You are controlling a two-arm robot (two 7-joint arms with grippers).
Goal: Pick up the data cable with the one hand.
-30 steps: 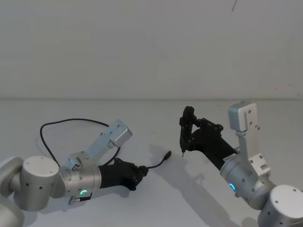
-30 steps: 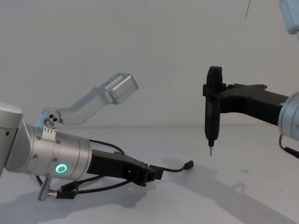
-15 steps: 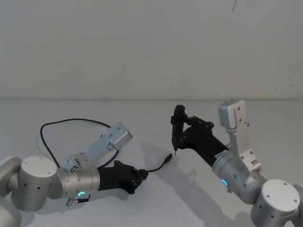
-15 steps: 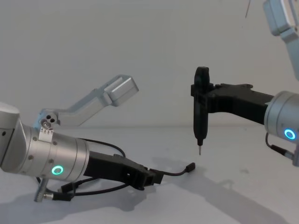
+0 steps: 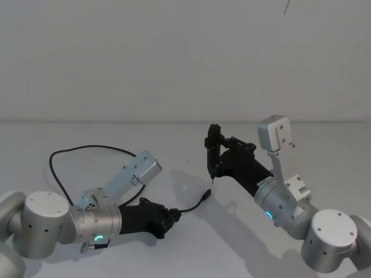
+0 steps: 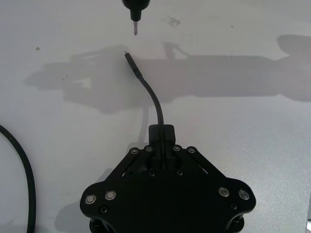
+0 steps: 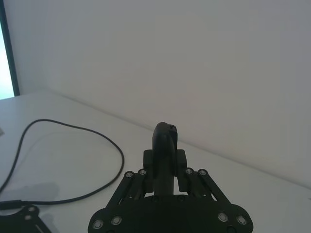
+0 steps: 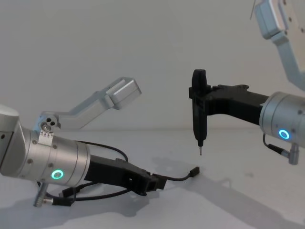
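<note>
- Head view: the left gripper (image 5: 168,215) sits low at the near left, jaws pinching the data cable (image 5: 190,203) close to its plug.
- The cable's long loop lies on the table (image 5: 191,249), far left.
- The right gripper (image 5: 222,152) clamps a pen tool (image 5: 212,157), whose tip hangs above the plug.

data cable (image 5: 87,148): run at 8 o'clock passes under the left arm (image 5: 49,223), second plug hidden | pen tool (image 6: 134,9): body cut off by left wrist view edge | right gripper (image 7: 165,167): inner finger faces covered by pen tool
</note>
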